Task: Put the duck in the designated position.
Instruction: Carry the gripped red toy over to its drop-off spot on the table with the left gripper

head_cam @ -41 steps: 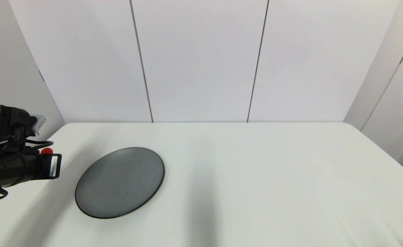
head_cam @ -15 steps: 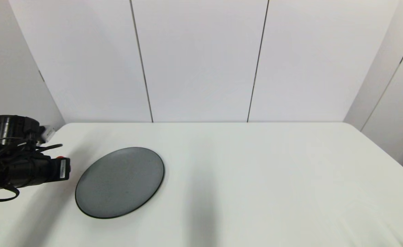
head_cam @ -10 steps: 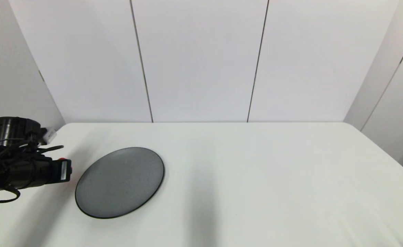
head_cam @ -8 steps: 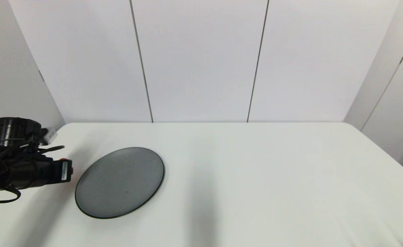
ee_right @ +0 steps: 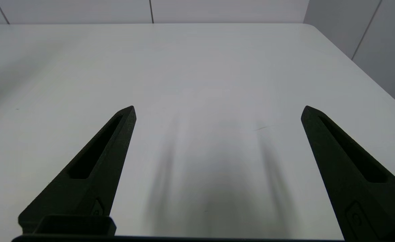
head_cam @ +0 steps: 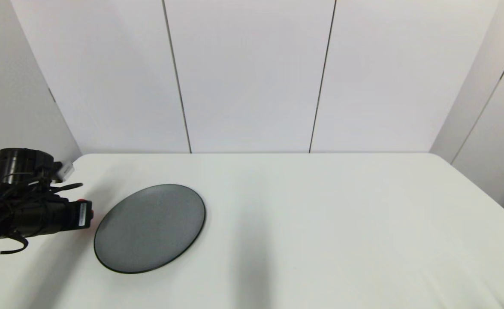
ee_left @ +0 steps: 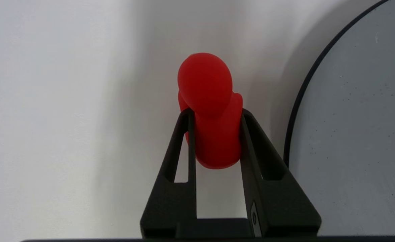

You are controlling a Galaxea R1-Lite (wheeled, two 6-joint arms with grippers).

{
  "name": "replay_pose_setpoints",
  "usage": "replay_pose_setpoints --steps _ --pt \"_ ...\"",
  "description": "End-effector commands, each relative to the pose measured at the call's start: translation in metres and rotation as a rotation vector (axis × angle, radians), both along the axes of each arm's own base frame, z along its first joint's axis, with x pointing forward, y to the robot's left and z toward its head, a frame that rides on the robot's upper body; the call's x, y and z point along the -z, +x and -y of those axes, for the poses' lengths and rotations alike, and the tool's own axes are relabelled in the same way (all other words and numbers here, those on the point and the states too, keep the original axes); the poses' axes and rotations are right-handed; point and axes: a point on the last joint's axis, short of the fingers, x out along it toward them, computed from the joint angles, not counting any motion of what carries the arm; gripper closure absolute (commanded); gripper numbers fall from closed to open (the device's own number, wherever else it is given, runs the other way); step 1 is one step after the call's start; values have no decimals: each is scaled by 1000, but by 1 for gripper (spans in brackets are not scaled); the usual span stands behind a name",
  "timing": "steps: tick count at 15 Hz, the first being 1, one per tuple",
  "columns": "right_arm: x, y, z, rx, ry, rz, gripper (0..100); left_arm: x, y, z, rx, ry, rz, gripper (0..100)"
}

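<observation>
The red duck (ee_left: 210, 111) is pinched at its body between the two black fingers of my left gripper (ee_left: 214, 112), which is shut on it; its round head sticks out past the fingertips. It hangs over white tabletop just beside the rim of the grey plate (ee_left: 352, 134). From the head view, my left arm (head_cam: 37, 214) is at the table's left edge, left of the plate (head_cam: 149, 227), and only a sliver of the duck (head_cam: 91, 213) shows. No mark shows the designated position. My right gripper (ee_right: 217, 109) is open and empty, low over bare table.
The white table (head_cam: 342, 223) stretches wide to the right of the plate. White wall panels stand behind its far edge. The table's left edge lies close under my left arm.
My left arm has come down and drifted right toward the plate with the duck. In the last second it crept only slightly further right. The plate has not moved.
</observation>
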Motion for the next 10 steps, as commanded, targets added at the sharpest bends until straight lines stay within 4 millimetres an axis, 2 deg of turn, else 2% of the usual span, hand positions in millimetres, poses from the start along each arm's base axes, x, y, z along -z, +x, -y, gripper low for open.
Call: replay_pose_setpoints --steps 1,3,4,10 --pt "0 0 0 -1 0 -1 0 1 0 0 -1 0 -4 100" --pt "0 0 0 -1 0 -1 0 1 0 0 -1 0 -3 100" --pt "0 0 0 -1 0 0 0 1 0 0 -1 0 -1 0" --pt "0 0 0 -1 0 -1 0 -2 -1 0 0 2 9 0"
